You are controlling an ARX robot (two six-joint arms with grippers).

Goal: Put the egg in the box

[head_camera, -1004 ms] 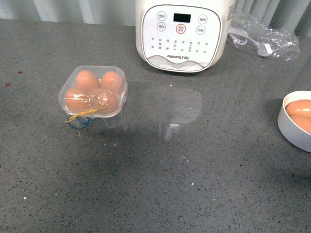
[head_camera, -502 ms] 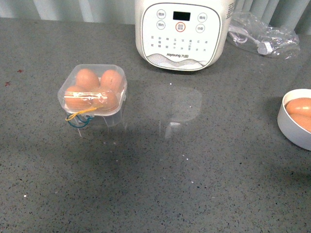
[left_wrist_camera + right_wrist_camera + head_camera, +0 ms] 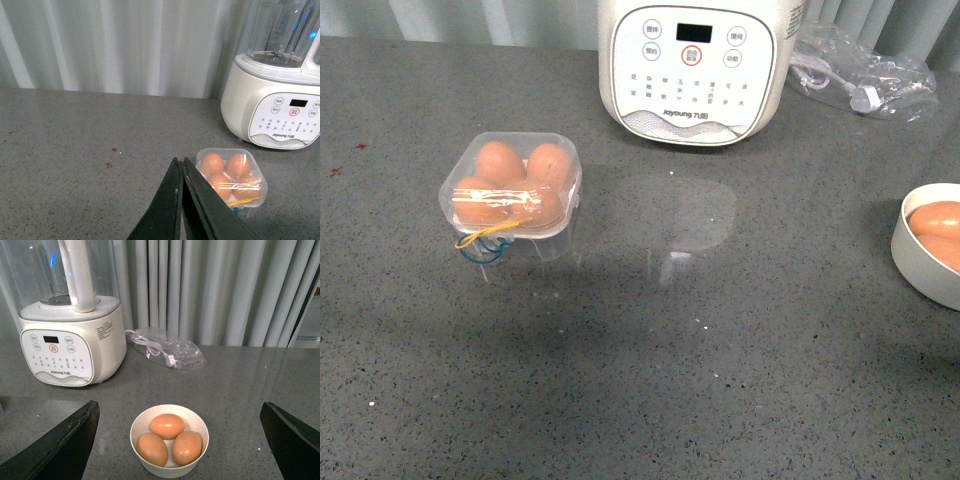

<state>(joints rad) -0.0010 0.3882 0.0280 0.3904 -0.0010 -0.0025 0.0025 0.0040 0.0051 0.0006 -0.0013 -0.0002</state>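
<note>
The clear plastic box stands left of centre on the grey counter, with several orange-brown eggs filling its holes and yellow and blue bands at its front. Three more eggs of the same look lie in a round white bowl, which shows at the right edge in the front view as the bowl. My left gripper is shut and empty, above and short of the box. My right gripper is wide open over the bowl, holding nothing. Neither arm shows in the front view.
A big white cooker with buttons stands at the back, behind the box. A clear plastic bag with a white cable lies to its right. Grey curtains hang behind the counter.
</note>
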